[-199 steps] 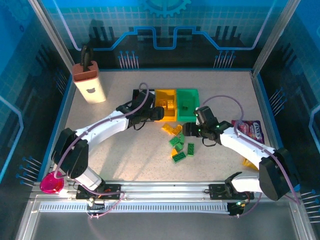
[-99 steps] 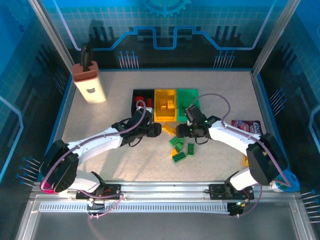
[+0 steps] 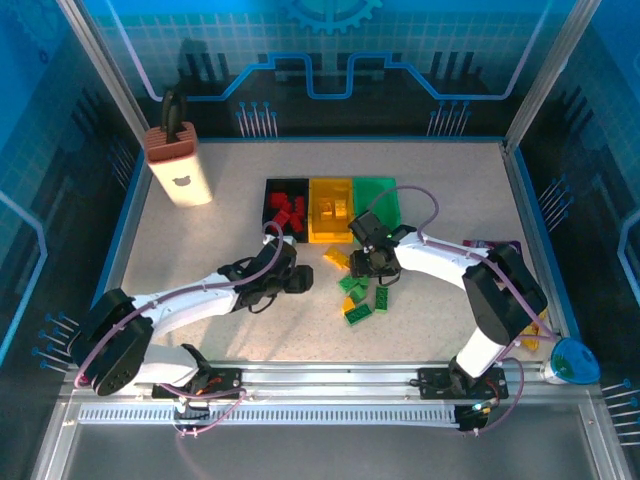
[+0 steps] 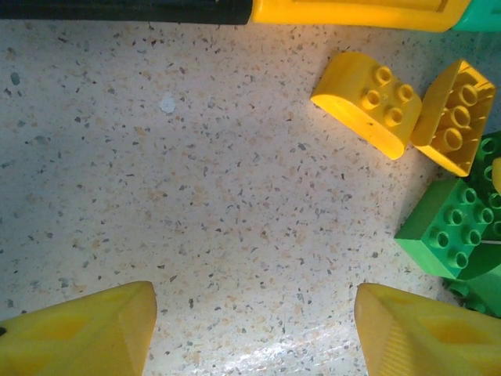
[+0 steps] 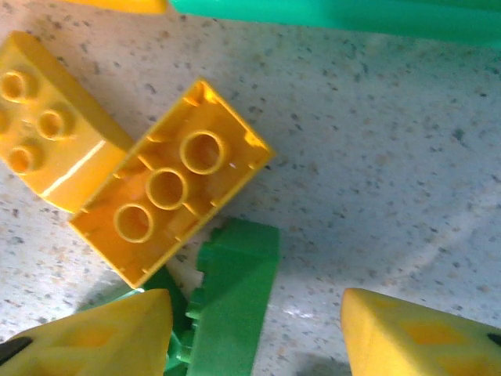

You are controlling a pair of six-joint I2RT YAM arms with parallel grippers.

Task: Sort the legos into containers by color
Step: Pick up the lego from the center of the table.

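Three containers stand side by side at the back: black (image 3: 272, 192) holding red legos (image 3: 287, 211), yellow (image 3: 330, 208), green (image 3: 380, 198). Loose yellow (image 3: 337, 258) and green legos (image 3: 358, 298) lie in front of them. My left gripper (image 3: 305, 282) (image 4: 254, 329) is open over bare table, left of two yellow legos (image 4: 366, 100) and a green one (image 4: 448, 227). My right gripper (image 3: 368, 265) (image 5: 257, 329) is open low over the pile. A green lego (image 5: 235, 301) lies between its fingers, close to the left one, under an upturned yellow lego (image 5: 168, 188).
A tall beige box with a brown top (image 3: 180, 165) stands at the back left. A pink-purple packet (image 3: 490, 244) peeks out behind the right arm. A blue round object (image 3: 570, 360) and some yellow pieces (image 3: 535, 335) lie near the right front corner.
The left gripper drew back from the black container toward the near side. The right gripper sank lower over the loose pile and its jaws narrowed.
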